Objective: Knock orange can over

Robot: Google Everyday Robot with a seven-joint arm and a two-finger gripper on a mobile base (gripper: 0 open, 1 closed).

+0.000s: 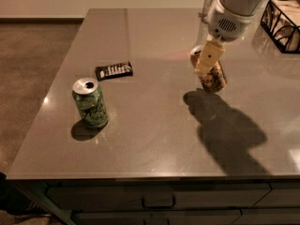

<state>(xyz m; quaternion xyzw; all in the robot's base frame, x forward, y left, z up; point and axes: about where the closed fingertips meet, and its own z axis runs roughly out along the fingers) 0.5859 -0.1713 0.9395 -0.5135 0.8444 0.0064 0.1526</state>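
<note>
The orange can (213,77) is just above the grey table (150,139), right of centre. It leans over, its silver top up and to the left, its base down and to the right. My gripper (208,59) hangs from the arm at the upper right and grips the can by its upper half, hiding part of it. The green can (90,102) stands upright at the left front, far from the gripper.
A black wrapped bar (114,70) lies flat behind the green can. A dark wire basket (280,26) stands at the far right. A silvery tumbler (209,3) stands at the back, partly behind the arm. The table's front edge is near the bottom, with drawers below.
</note>
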